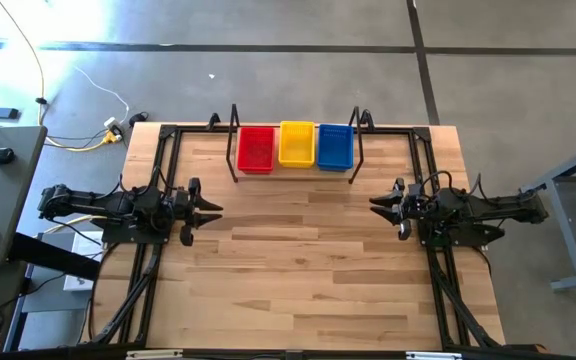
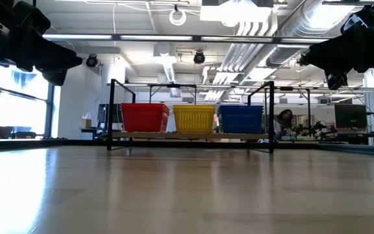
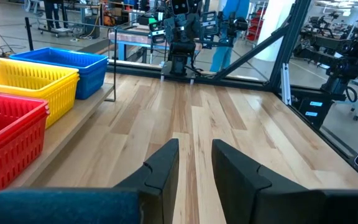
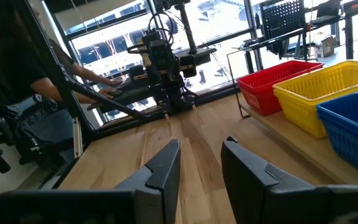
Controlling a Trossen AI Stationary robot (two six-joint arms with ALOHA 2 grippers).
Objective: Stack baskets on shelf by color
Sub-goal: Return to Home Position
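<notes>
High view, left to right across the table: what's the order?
left end effector, open → red baskets → yellow baskets → blue baskets → right end effector, open. The baskets sit side by side on the shelf at the table's far edge.

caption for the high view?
Red basket, yellow basket, blue basket side by side on the shelf; left arm and right arm idle either side

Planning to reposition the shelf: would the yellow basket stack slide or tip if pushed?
Probably slides: the yellow stack looks like light mesh plastic, low and wide on the smooth shelf. The red stack and blue stack flank it closely, so sideways it would likely bump them.
</notes>
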